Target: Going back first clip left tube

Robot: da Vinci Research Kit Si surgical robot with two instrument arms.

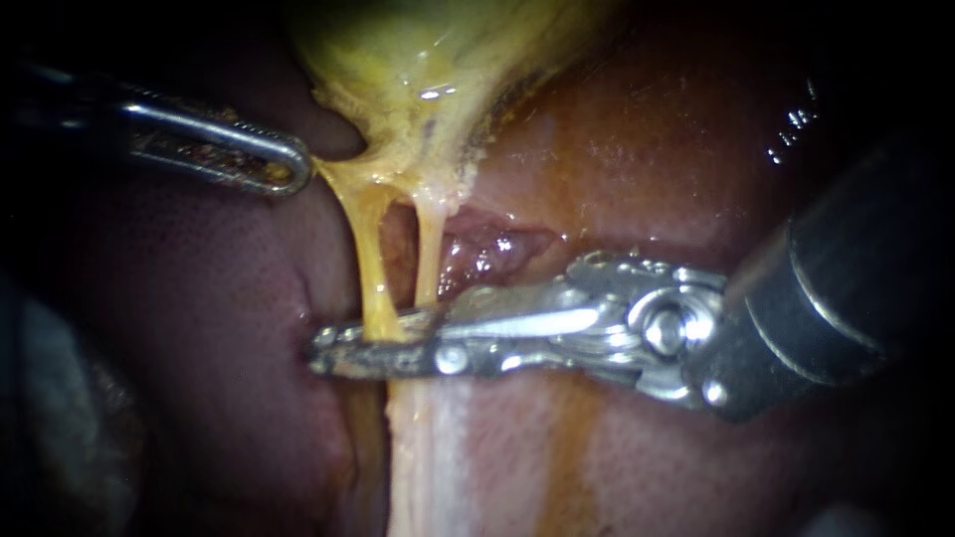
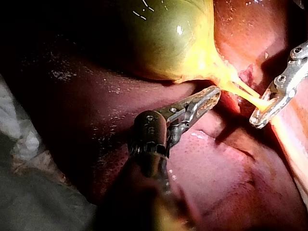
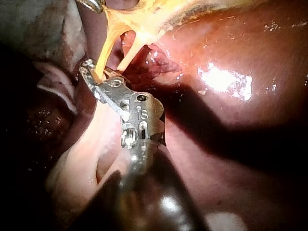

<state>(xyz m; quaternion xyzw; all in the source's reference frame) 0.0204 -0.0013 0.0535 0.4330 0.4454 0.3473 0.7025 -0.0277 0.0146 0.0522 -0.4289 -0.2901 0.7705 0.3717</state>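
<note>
Two yellow tubes hang from the neck of the gallbladder [image 1: 428,60] over the liver [image 1: 199,298]. The left tube [image 1: 366,249] runs down into the jaws of my right instrument [image 1: 343,353], which lie across it nearly together and touch it from both sides. The right tube [image 1: 430,249] passes behind the same jaws. No clip shows on either tube. My left instrument [image 1: 293,171] is shut on the gallbladder's yellow edge beside the neck, holding it taut. The left wrist view shows that grip [image 2: 211,95] and my right instrument [image 2: 257,118] at the tube's end.
A pale band of tissue [image 1: 428,457] runs down below the right instrument's jaws. A raw red patch [image 1: 487,249] lies behind the right tube. White gauze [image 2: 19,139] sits beside the liver, behind my left instrument's shaft.
</note>
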